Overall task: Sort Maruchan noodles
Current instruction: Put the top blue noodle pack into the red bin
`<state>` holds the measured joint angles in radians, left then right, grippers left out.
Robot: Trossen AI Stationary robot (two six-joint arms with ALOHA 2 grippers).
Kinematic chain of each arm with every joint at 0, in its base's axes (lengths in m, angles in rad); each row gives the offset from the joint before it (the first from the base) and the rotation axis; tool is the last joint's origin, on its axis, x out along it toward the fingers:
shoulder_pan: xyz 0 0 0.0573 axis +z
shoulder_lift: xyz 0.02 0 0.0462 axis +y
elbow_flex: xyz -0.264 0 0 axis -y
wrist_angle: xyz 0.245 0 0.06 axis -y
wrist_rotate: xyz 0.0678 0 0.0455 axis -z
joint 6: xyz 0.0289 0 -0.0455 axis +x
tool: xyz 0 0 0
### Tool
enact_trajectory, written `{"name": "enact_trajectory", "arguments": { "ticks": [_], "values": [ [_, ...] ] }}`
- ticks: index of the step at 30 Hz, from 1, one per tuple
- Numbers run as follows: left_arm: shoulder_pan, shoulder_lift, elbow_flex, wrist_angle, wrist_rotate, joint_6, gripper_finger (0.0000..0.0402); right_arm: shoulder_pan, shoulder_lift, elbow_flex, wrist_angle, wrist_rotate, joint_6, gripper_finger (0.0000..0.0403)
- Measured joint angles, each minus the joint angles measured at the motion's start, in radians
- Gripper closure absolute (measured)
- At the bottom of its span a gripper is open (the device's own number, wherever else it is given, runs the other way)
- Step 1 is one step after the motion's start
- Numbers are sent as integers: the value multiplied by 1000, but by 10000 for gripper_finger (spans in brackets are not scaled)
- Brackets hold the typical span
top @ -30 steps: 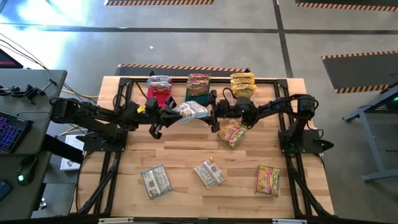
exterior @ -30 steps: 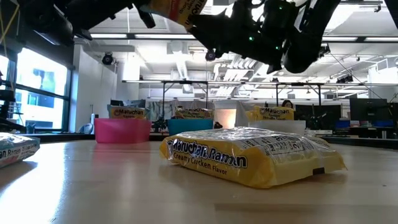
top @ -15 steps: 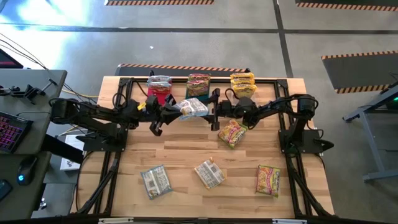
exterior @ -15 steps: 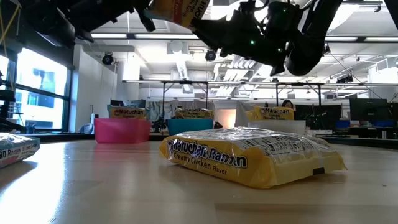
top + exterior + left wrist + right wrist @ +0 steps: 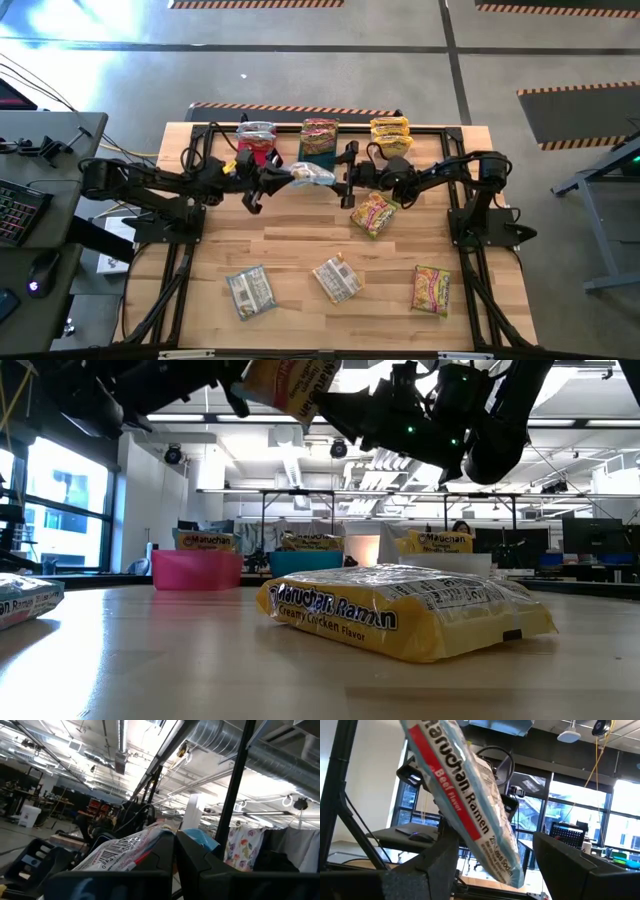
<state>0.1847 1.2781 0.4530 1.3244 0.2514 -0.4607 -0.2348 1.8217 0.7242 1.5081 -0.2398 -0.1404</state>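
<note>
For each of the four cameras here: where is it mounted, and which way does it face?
High: overhead, straight down on the table; both arms show.
Low: table height, facing the room past a yellow packet; arms overhead.
Left wrist: past the left hand, shut on a silvery packet.
Right wrist: past the open right hand.
Both wrist views share that silvery packet.

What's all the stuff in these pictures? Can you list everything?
Held packet: one, silvery with a red stripe, in the air between both tools.
Grey packet: one, on the table.
Yellow packet: one, on the table.
Orange-yellow packets: two, on the table.
Pink bin: one, holds silvery packets.
Blue bin: one, holds orange-red packets.
Clear bin: one, holds yellow packets.
Table: one, wooden.
Left tool: shut on the held packet.
Right tool: open around it.
</note>
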Motion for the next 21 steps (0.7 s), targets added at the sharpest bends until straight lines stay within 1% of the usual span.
{"name": "enact_trajectory", "arguments": {
  "ticks": [6,11,14,17,21],
  "values": [
    [15,0,0,9,0,0,401,14,0,5,-12,-5,0,159],
    [19,0,0,15,2,0,401,14,0,77,-125,-4,-1,159],
    [19,0,0,26,2,0,401,12,0,130,-191,-4,-43,159],
    [18,-1,0,34,7,0,401,11,0,165,-220,-7,-55,159],
    [18,-1,0,49,15,8,401,2,0,171,-220,-32,-55,159]
  ]
}}
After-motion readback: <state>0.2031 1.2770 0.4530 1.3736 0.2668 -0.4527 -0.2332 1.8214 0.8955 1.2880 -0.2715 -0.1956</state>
